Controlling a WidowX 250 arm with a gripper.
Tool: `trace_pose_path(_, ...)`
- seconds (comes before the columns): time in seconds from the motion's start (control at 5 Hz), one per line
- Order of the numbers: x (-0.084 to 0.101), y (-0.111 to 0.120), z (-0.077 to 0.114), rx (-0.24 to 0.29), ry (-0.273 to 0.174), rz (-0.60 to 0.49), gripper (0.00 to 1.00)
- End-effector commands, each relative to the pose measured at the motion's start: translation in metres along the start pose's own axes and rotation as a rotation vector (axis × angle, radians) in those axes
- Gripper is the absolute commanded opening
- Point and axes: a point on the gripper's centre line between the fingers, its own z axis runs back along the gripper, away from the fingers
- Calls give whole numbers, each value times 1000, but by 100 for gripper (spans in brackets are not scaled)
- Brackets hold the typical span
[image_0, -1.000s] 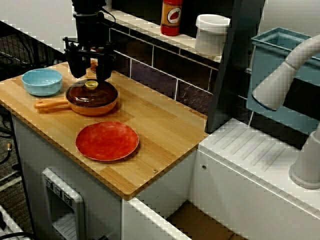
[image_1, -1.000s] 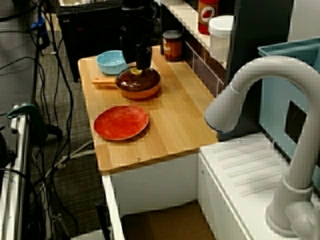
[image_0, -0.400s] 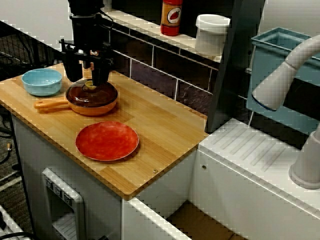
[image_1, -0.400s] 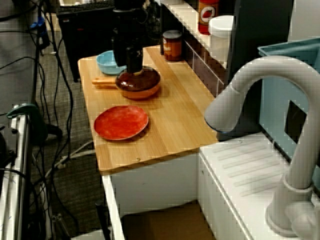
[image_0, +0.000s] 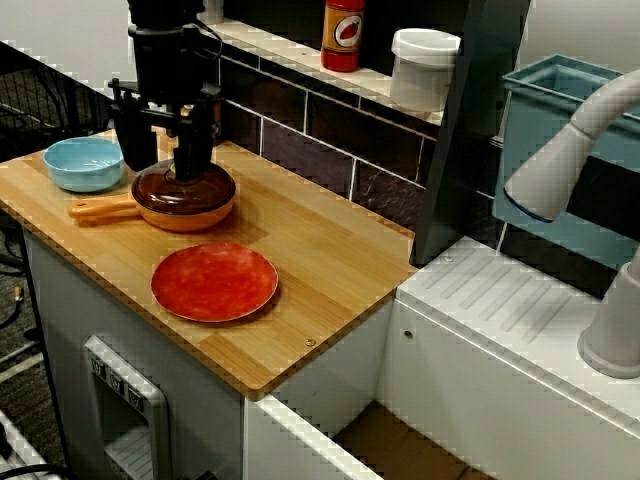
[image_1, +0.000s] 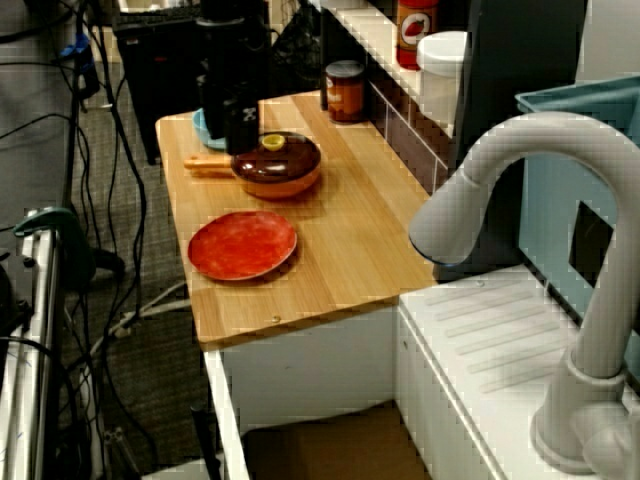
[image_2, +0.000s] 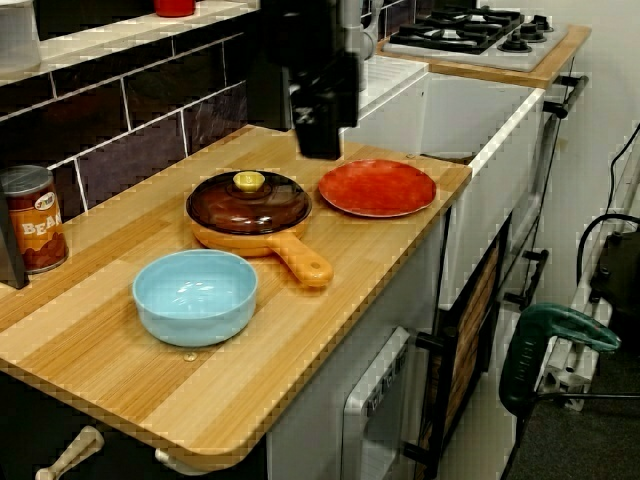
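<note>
In the view from the front, we see the black gripper (image_0: 160, 152) hanging over the wooden counter (image_0: 320, 260) with its fingers spread wide and nothing between them. One finger comes down over the brown lid (image_0: 190, 190) of the orange pan (image_0: 195, 215), the other toward the blue bowl (image_0: 83, 163). A red plate (image_0: 214, 281) lies near the pan. In the view from over the tap, we find the gripper (image_1: 228, 128) just beside the lid (image_1: 278, 160), whose yellow knob (image_1: 272, 142) shows free. A can (image_1: 344, 90) stands by the wall. In the view from the counter's end, the gripper (image_2: 320, 135) is a dark blur above the pan (image_2: 240, 238) and plate (image_2: 377, 187), and there we cannot tell its opening. The bowl (image_2: 195, 295) sits beside the pan's handle (image_2: 305, 262).
</note>
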Motion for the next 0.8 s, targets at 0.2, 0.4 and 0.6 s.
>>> trace_pose_path(0.2,-42,-22,-3,35,-38,-92,100)
trace_pose_path(0.4,-45,-22,-18,67,-33,-103,100)
trace_pose_path(0.6,-45,-20,-28,99,-30,-115,100)
